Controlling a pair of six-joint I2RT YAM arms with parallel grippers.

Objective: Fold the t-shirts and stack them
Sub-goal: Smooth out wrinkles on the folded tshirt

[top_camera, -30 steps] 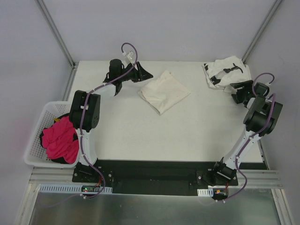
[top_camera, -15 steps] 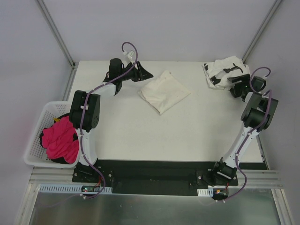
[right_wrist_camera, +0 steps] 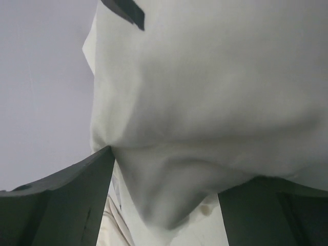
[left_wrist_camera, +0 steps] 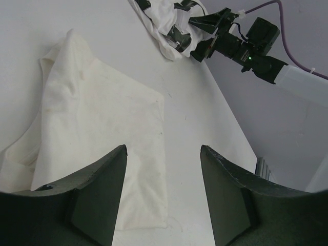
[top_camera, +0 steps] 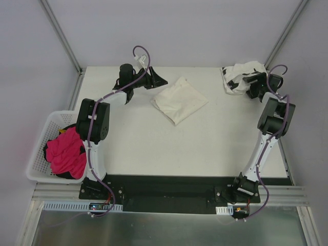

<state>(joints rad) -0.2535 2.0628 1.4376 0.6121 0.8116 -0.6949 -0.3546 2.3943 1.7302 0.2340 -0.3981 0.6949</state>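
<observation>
No legible text; black marks on white t-shirt point(top_camera: 240, 70) unreadable.

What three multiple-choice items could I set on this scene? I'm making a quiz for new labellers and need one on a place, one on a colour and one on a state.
1. Where on the table does the printed t-shirt lie?
A. far right corner
B. near left corner
C. centre

2. What colour is the cloth in the basket?
A. blue
B. pink
C. green

3. How is the left tool?
A. shut on cloth
B. open, holding nothing
C. out of view

Key:
1 A: the top view shows it crumpled at the far right corner.
2 B: the heap in the basket is bright pink.
3 B: the left wrist view shows its fingers apart over the cream t-shirt, with nothing between them.
</observation>
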